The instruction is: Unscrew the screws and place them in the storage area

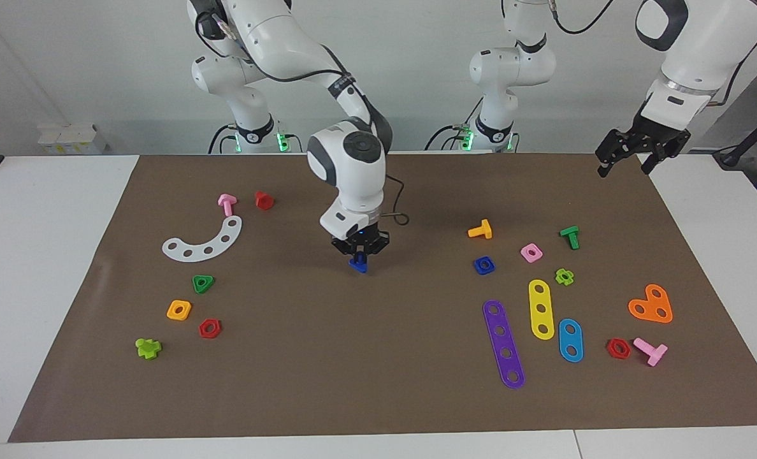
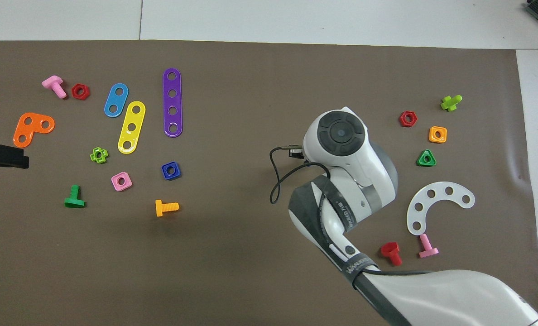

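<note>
Bright, even overhead light, soft short shadows under parts on the brown mat [image 1: 353, 357], faint sheen near the right arm's edge, both views sharp, no blur.

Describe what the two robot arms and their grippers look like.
Both arms are glossy white with rounded joints, dark grey caps and black cables. The right arm has a black lettered band and a blue part in its black right gripper. The left gripper is black too.

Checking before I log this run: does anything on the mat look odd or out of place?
Nothing stands out. Parts lie in two loose groups on the brown mat, none broken. The right gripper holds the dark-blue screw over the mat's middle; the left gripper waits open.
</note>
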